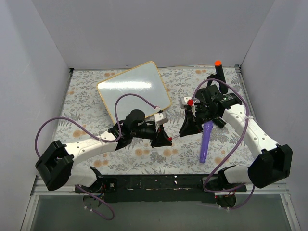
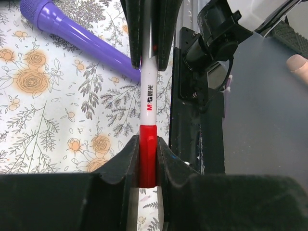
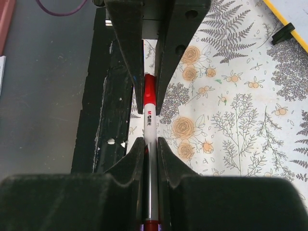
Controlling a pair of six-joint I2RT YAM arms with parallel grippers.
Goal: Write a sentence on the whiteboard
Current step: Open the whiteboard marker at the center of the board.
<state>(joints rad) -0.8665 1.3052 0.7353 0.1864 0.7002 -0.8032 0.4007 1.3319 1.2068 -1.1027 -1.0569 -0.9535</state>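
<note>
Left gripper [image 2: 147, 147]: jaws closed tight on the red cap end of the red marker [image 2: 149, 96]. Right gripper [image 3: 150, 144]: jaws clamped on its white barrel. Whiteboard [image 1: 132, 89]: flat on table [image 1: 86, 103], 11 o'clock, well beyond both.

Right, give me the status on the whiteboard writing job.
Done: the marker is picked up. In hand: the left gripper clamps its red cap, the right gripper its barrel, seemingly to uncap it. Left: the cap is on and the whiteboard is blank, so all the writing remains.
</note>
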